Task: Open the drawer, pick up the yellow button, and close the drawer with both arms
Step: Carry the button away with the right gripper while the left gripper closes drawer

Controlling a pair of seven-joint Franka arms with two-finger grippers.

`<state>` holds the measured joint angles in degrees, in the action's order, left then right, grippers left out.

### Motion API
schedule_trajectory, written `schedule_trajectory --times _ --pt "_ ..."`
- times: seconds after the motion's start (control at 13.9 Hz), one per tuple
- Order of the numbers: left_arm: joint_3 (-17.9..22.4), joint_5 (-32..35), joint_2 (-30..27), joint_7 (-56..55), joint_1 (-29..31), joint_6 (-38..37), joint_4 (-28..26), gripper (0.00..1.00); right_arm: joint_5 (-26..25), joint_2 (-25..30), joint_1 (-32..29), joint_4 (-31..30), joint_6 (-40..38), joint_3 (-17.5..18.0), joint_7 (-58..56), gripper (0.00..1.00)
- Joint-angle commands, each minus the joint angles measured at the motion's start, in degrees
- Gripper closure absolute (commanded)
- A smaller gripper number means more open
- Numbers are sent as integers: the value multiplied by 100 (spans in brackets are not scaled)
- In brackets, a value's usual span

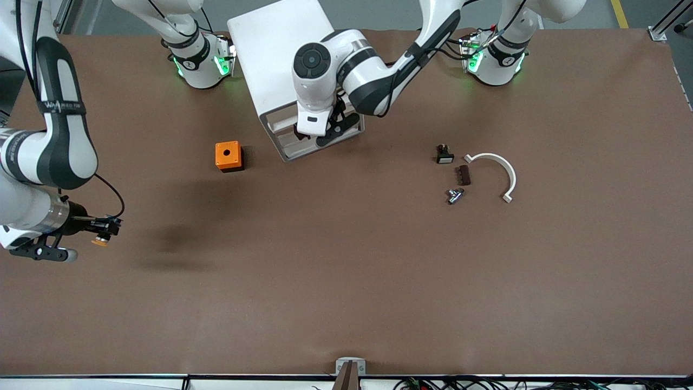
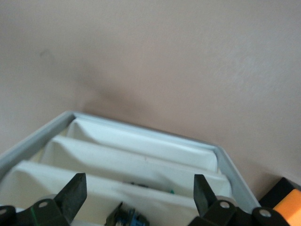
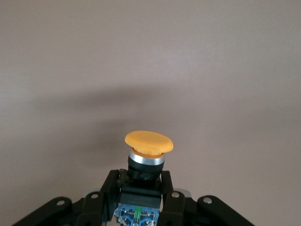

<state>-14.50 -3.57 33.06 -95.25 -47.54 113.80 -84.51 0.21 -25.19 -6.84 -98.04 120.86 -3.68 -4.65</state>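
The button point(image 3: 148, 149) sits clamped in our right gripper point(image 1: 103, 234), jaws closed on its black body with the orange cap pointing outward, up in the air over bare surface point(image 1: 346, 281) toward the right arm's end; the drawer point(image 1: 319, 138) appears not fully shut, its front standing slightly out of the white cabinet point(image 1: 276, 59), and our left gripper point(image 2: 136, 195) hangs over that front with fingers spread wide, holding nothing.

What we judge could go wrong: the left fingers might ride over the drawer's rim instead of pressing its face, so the push skids or shoves the whole cabinet along the surface; a part lying in the compartment below that gripper could catch a fingertip; the button could slip if the right arm swings sharply, since the hold is only on its narrow body.

For room, the orange cube point(image 1: 228, 156) stands near the cabinet's corner, so the left arm has little sideways margin there; the black piece point(image 1: 444, 154), white curved bracket point(image 1: 495, 173) and small metal fitting point(image 1: 455, 195) lie well apart; the right gripper is close to the surface's edge.
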Motion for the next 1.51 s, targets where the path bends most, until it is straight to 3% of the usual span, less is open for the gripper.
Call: schedule_trajectory --times 0.0,0.36,0.5,0.72,0.79,0.86,1.15,1.44 --pt "-202 58 -142 -371 -133 46 -302 0 -74 -441 -405 -22 542 139 -615 100" --pt "-246 67 -125 -591 -168 -120 -329 0 -12 -1128 -644 22 1343 148 -1292 100" --pt "-72 102 -168 -521 -63 -358 -268 0 -12 -1260 -626 31 1492 156 -1337 100" --pt "105 295 -177 -284 576 -411 -14 0 -4 -1410 -600 101 1616 165 -1696 100" --pt "105 365 -195 -83 918 -420 66 0 5 -1462 -600 214 1608 174 -1872 61" --pt "105 409 -238 110 1209 -464 153 0 14 -1498 -626 250 1616 174 -1995 1" --pt "105 867 -747 1776 2501 -789 224 0 14 -1393 -582 286 1415 174 -1970 0" --pt "105 885 -1117 3457 3635 -1043 400 0 102 -744 -556 916 -469 183 -1515 0"
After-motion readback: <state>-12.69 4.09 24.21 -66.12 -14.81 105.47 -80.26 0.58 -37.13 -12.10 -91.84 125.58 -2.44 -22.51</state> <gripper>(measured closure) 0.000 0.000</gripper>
